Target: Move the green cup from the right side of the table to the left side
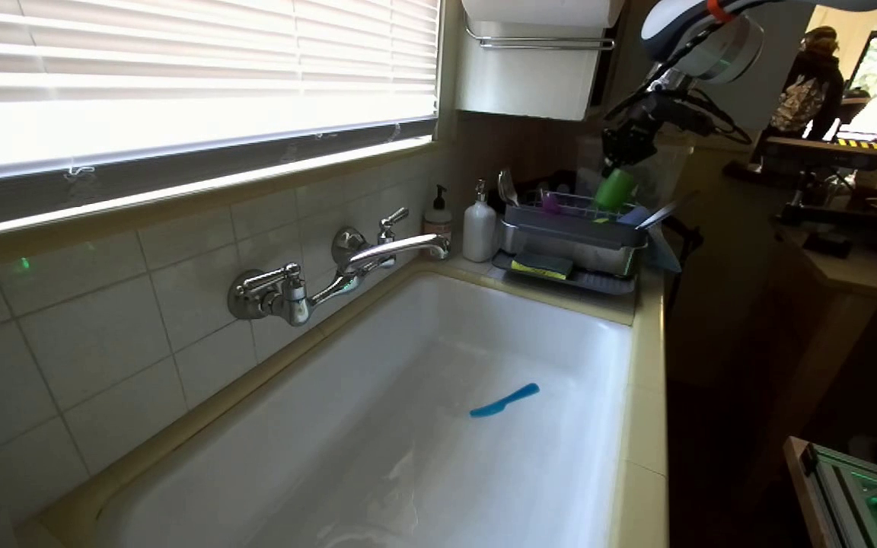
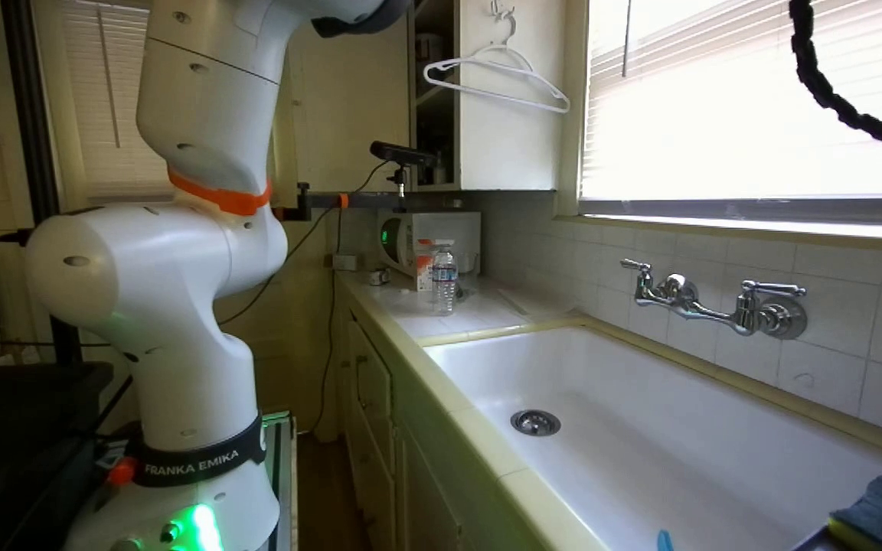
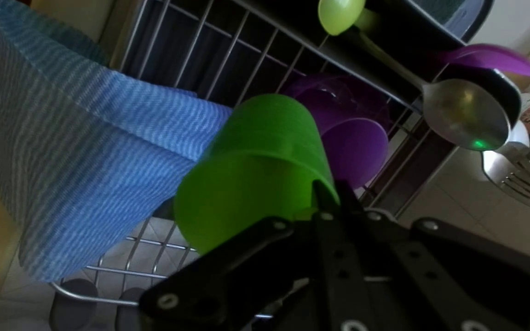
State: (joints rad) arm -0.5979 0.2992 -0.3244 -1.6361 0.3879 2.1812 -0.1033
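Green cup (image 3: 258, 172), tilted, pinched by claw (image 3: 335, 194)

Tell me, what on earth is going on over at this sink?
A robot arm is handling a green cup. Its gripper holds the cup by the rim, tilted, at the dish rack by the end of the sink. I can't tell whether the cup is fully clear of the rack. A purple cup is close by in the rack, and a blue utensil lies in the sink.
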